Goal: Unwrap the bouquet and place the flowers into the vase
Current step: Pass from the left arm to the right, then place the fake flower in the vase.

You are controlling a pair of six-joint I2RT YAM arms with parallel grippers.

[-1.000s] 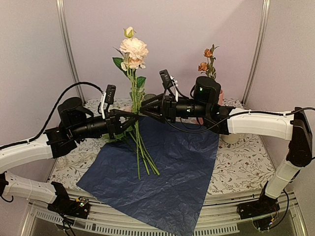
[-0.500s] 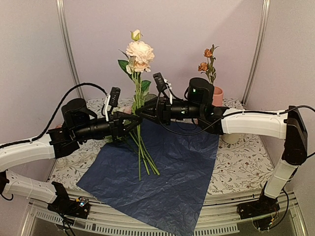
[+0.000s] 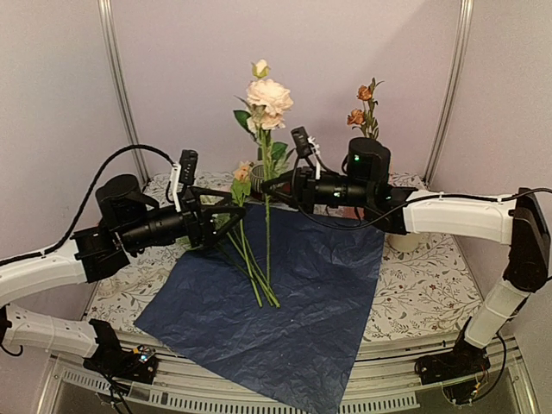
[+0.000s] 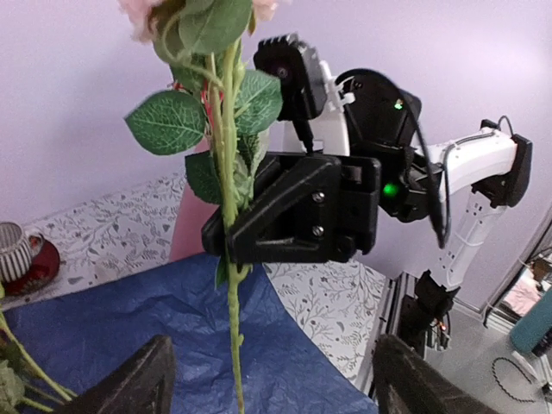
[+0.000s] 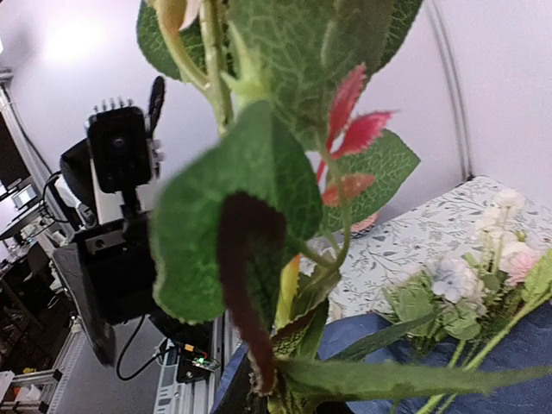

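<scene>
Over the blue paper (image 3: 293, 302), the right tool (image 3: 266, 184) pinches one flower stem (image 3: 266, 241) while the left tool (image 3: 228, 219) stands wide open and empty; better to keep the stem upright on the way to the vase (image 4: 190, 226).

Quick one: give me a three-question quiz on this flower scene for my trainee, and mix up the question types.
1. True or false: the left tool is gripping the tall rose.
2. What do the loose stems lie on? A: blue paper. B: a red saucer. C: a wooden tray.
3. Fill in: the right tool is clamped on the rose's stem, holding it roughly ___.

Key: 1 false, its jaws stand open. 2 A. 3 upright.
</scene>
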